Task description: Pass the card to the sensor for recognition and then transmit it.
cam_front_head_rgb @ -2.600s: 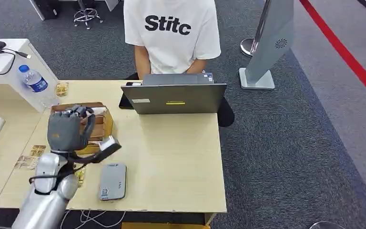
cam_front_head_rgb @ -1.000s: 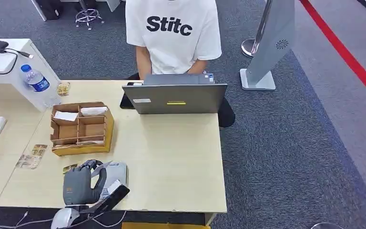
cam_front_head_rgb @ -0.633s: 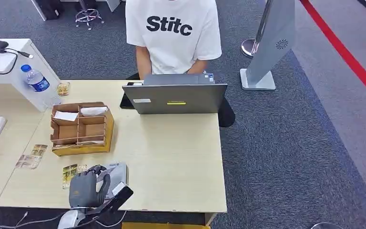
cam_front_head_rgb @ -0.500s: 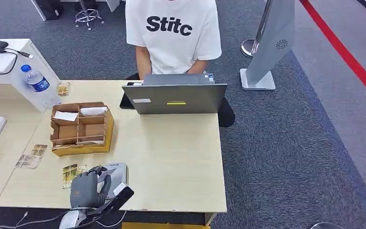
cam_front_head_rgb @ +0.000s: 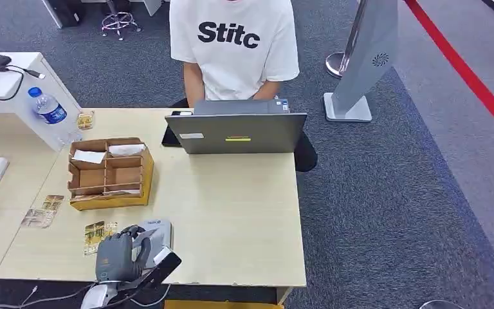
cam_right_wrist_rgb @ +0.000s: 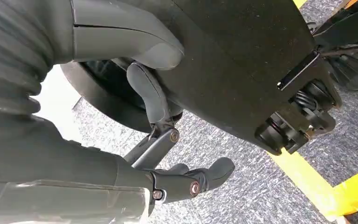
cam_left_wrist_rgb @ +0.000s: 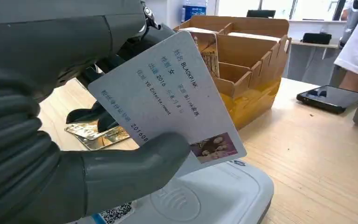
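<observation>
A pale wooden bench (cam_front_head_rgb: 231,212) stands on dark grey carpet, with a red floor line running away past a grey pedestal stand (cam_front_head_rgb: 366,58). The landmark here is the card sensor (cam_front_head_rgb: 156,235), a flat grey reader lying near the bench's front edge. Beyond the sensor, further up the bench, sits a cardboard organiser (cam_front_head_rgb: 109,172) with white slips in its back compartments; further beyond, at the far edge, a grey laptop (cam_front_head_rgb: 237,132) faces a person in a white printed T-shirt (cam_front_head_rgb: 233,45). A dark phone (cam_left_wrist_rgb: 330,98) lies beside the laptop. Just beside the sensor lie a few glossy photo cards (cam_front_head_rgb: 96,233), and a water bottle (cam_front_head_rgb: 47,108) stands well away by a white side unit.

Over the last few seconds the left hand (cam_front_head_rgb: 121,256) has come away from the organiser and travelled down to the sensor, and in the last half second it has barely shifted, so it seems to have settled into the read position. It is clamped on the card (cam_left_wrist_rgb: 168,91), thumb on the printed face and fingers behind. The left wrist view shows the card tilted, its lower corner close over the sensor's contactless mark; whether it touches the casing cannot be told. By my reading the recognition step is under way, and the handing-over to the person is yet to come.

The right hand (cam_right_wrist_rgb: 177,154) hangs by the robot's body over the carpet, fingers loosely apart and holding nothing.
</observation>
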Available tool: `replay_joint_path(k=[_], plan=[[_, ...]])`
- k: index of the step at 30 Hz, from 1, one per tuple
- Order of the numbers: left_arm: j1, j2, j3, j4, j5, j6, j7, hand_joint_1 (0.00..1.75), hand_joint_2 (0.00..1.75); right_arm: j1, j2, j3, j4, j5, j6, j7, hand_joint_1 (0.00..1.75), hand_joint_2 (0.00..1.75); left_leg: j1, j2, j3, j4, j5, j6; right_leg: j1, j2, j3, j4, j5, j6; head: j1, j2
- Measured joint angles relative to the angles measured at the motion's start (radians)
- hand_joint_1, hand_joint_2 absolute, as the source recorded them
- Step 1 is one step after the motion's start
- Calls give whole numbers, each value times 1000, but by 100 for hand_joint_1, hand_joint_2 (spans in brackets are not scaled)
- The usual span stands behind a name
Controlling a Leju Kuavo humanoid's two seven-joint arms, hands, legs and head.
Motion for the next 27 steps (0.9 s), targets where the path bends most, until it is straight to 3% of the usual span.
replay_joint_path(k=[27], plan=[[-22, -8, 6, 37, 1, 0, 2, 175, 175, 0, 0, 0, 0, 0, 0, 0, 0, 175, 0, 0, 1, 0, 0, 0, 0, -1, 1, 0, 0, 0, 0, 0]])
